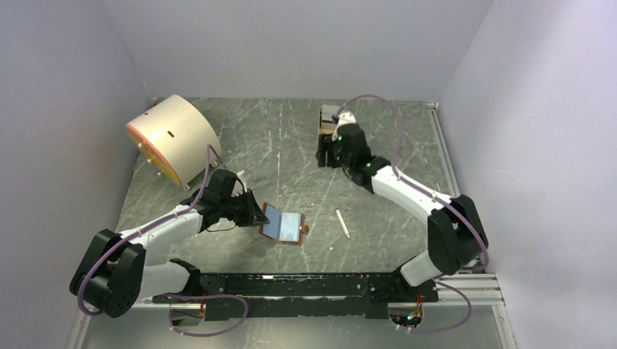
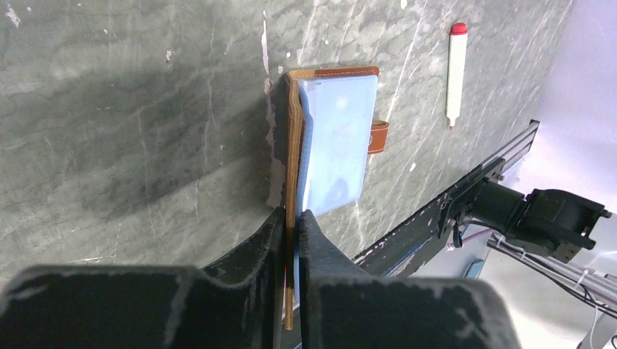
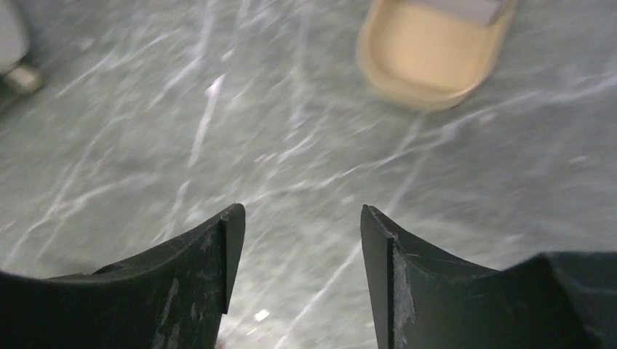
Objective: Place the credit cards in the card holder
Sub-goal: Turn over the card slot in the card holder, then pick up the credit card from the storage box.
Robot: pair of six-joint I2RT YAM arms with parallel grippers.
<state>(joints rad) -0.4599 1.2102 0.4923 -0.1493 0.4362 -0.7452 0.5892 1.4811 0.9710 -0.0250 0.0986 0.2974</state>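
Note:
The card holder [image 1: 284,225] lies open on the table with its light blue inside up, brown snap tab at its right. My left gripper [image 1: 256,213] is shut on its brown left cover, which stands on edge between the fingers [image 2: 292,218] beside the blue pockets [image 2: 335,138]. My right gripper [image 1: 329,145] hangs open at the back of the table with only bare table between its fingers [image 3: 302,218]. Ahead of it a pale grey flat piece [image 3: 466,7] lies in the tan tray, cut off by the frame edge. I cannot tell whether it is one of the credit cards.
The tan oval tray [image 3: 422,51] sits at the back of the table [image 1: 325,116], partly hidden by the right wrist. A white pen with a red cap [image 1: 342,222] lies right of the card holder [image 2: 456,73]. A big cream drum [image 1: 174,138] lies at the back left.

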